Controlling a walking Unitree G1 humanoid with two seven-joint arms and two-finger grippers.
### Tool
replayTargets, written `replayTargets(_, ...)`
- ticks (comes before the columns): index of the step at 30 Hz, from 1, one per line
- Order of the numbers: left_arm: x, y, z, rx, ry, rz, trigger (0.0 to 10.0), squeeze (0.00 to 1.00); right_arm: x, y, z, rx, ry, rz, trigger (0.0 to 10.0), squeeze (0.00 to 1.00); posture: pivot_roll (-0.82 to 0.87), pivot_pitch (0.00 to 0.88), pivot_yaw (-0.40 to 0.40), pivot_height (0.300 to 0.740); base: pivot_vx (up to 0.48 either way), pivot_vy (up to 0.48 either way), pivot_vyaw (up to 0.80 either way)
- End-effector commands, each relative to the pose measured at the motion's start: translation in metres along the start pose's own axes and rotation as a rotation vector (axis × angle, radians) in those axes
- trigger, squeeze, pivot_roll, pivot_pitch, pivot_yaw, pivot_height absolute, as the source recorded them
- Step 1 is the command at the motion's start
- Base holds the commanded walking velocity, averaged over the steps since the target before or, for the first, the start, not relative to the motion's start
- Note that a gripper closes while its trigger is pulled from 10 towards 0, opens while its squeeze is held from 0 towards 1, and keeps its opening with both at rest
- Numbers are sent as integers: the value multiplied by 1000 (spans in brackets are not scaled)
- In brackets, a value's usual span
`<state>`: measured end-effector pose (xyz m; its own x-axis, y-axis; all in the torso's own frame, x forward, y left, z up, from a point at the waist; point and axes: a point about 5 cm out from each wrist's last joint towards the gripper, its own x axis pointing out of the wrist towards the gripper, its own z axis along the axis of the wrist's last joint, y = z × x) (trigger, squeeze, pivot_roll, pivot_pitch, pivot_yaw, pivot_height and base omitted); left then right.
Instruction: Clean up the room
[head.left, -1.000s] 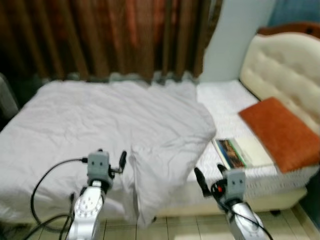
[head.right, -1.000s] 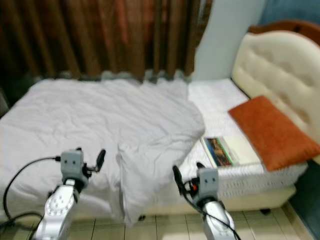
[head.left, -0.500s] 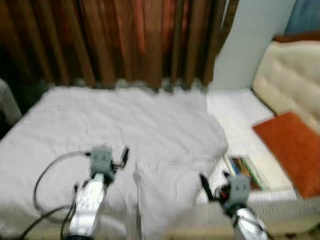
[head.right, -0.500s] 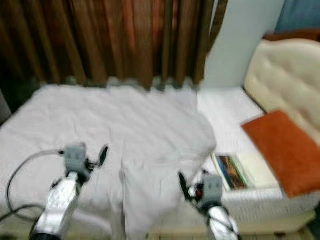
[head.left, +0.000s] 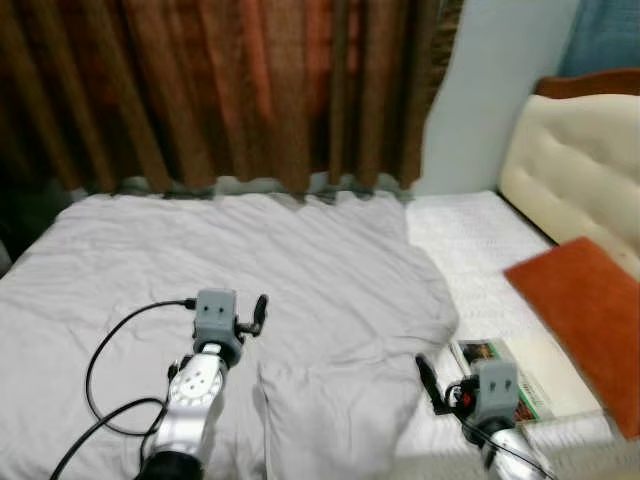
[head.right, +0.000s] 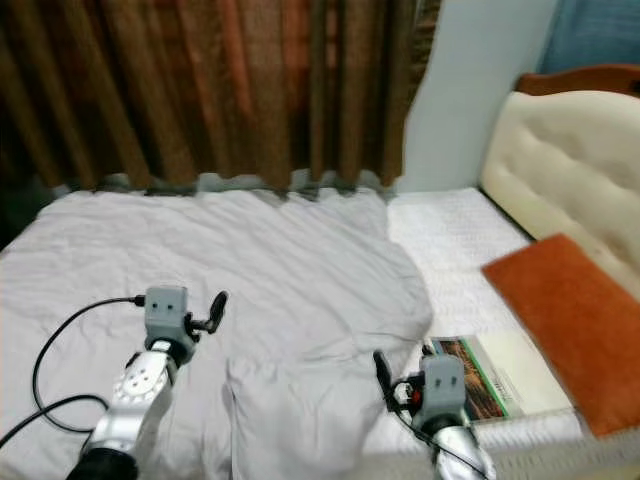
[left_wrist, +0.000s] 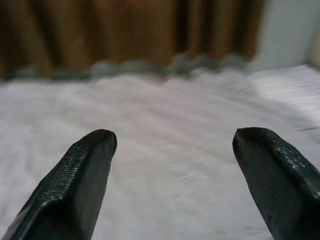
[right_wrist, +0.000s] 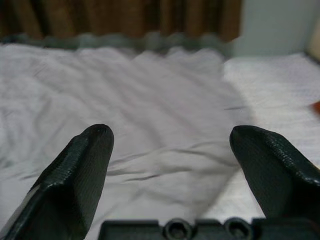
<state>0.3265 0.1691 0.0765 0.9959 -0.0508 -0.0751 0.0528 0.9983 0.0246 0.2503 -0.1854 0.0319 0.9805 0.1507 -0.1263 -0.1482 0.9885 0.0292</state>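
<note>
Curtain (head.left: 250, 90): brown, pleated, hanging behind the bed across most of the far side, its hem meeting the mattress edge.
Wall (head.left: 500, 90): pale strip to the right of the curtain, beside the headboard.
Bed (head.left: 470, 240): white textured mattress, bare on the robot's right where the cover stops.
Blanket (head.left: 250, 270): light grey, rumpled, spread over most of the bed; a fold hangs toward the near edge between the two arms.
Headboard (head.left: 575, 160): cream, tufted, with a dark wooden rim, at the far right.
Pillow (head.left: 590, 320): orange, lying on the bare mattress next to the headboard.
Book (head.right: 495, 375): lies flat on the mattress near the front edge, between the blanket's edge and the pillow; cover shows a coloured picture; any lettering is too blurred to read.
Left end effector (left_wrist: 172, 165): held low over the grey blanket, fingers spread wide apart with nothing between them; a black cable loops from its wrist.
Right end effector (right_wrist: 172, 165): held over the blanket's right edge, just left of the book, fingers spread wide apart and holding nothing.
Writing: no brand or label can be made out on either arm or on the bedding.
</note>
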Motion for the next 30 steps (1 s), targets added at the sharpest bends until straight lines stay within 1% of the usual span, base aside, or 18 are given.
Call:
replayTargets(1, 0, 2, -17, -37, 104, 17, 10000, 0, -4, 2, 5, -5, -5, 23, 10000, 0, -148, 50, -46, 740, 0, 0, 0)
replayTargets(4, 2, -8, -34, -9, 211, -16, 10000, 0, -24, -1, 5, -10, 27, 30, 10000, 0, -199, 151, -91, 740, 0, 0, 0)
replayTargets(7, 9, -9, -28, -37, 199, 7, 10000, 0, -49, -3, 10, -32, 55, 56, 10000, 0, -271, 231, -131, 740, 0, 0, 0)
replayTargets(8, 14, -6, -20, -28, 171, 34, 10000, 0, -61, -3, 11, -42, 71, 65, 10000, 0, -308, 271, -152, 740, 0, 0, 0)
replayTargets(9, 23, 1, -2, -24, 104, 87, 10000, 0, -79, -5, 12, -56, 103, 73, 10000, 0, -344, 303, -174, 740, 0, 0, 0)
replayTargets(10, 23, 1, -2, -24, 104, 87, 10000, 0, -79, -5, 12, -56, 103, 73, 10000, 0, -344, 303, -174, 740, 0, 0, 0)
replayTargets(11, 31, 9, 17, -23, 25, 144, 10000, 0, -95, -6, 13, -63, 132, 72, 10000, 0, -380, 336, -196, 740, 0, 0, 0)
replayTargets(12, 31, 9, 17, -23, 25, 144, 10000, 0, -95, -6, 13, -63, 132, 72, 10000, 0, -380, 336, -196, 740, 0, 0, 0)
replayTargets(13, 34, 14, 27, -23, -17, 174, 10000, 0, -104, -5, 14, -64, 150, 72, 10000, 0, -394, 346, -203, 740, 0, 0, 0)
replayTargets(14, 41, 24, 48, -12, -92, 218, 10000, 0, -121, -2, 17, -68, 188, 74, 10000, 0, -413, 365, -217, 740, 0, 0, 0)
replayTargets(16, 43, 31, 62, -4, -150, 253, 10000, 0, -133, 1, 20, -60, 215, 74, 10000, 0, -427, 393, -226, 740, 0, 0, 0)
replayTargets(17, 44, 32, 67, 9, -169, 249, 10000, 0, -139, 4, 21, -55, 225, 77, 10000, 0, -426, 406, -225, 740, 0, 0, 0)
replayTargets(18, 46, 32, 68, -12, -163, 232, 10000, 0, -146, 9, 22, -36, 237, 80, 10000, 0, -414, 428, -218, 740, 0, 0, 0)
replayTargets(22, 46, 28, 58, -62, -105, 206, 10000, 0, -147, 17, 23, 5, 238, 89, 10000, 0, -399, 451, -211, 740, 0, 0, 0)
replayTargets(23, 44, 28, 49, -79, -56, 212, 10000, 0, -148, 24, 22, 31, 239, 107, 10000, 0, -387, 474, -203, 740, 0, 0, 0)
replayTargets(26, 41, 38, 41, -77, -15, 267, 10000, 0, -152, 35, 24, 56, 247, 131, 10000, 0, -377, 510, -193, 740, 0, 0, 0)
replayTargets(29, 38, 58, 46, -47, -22, 341, 10000, 0, -162, 43, 30, 76, 264, 127, 10000, 0, -400, 548, -189, 740, 0, 0, 0)
replayTargets(30, 38, 58, 46, -47, -22, 341, 10000, 0, -162, 43, 30, 76, 264, 127, 10000, 0, -400, 548, -189, 740, 0, 0, 0)
